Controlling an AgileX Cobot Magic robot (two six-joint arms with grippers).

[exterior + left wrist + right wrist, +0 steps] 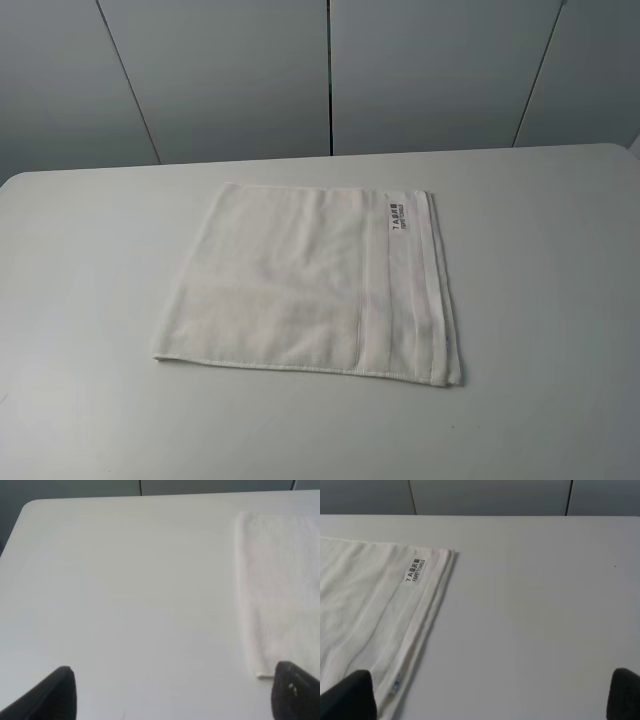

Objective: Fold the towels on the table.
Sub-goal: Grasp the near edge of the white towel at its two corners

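Note:
The white terry towel lies flat in the middle of the white table, folded over with a layered right edge. Its small label with dark print sits near the far right corner and also shows in the right wrist view. Neither arm shows in the exterior view. In the left wrist view the left gripper is open above bare table, its right fingertip close to the towel's near left corner. In the right wrist view the right gripper is open, one fingertip over the towel's right border.
Grey wall panels stand behind the table's far edge. The table's rounded far left corner shows in the left wrist view. Bare tabletop lies to the right of the towel.

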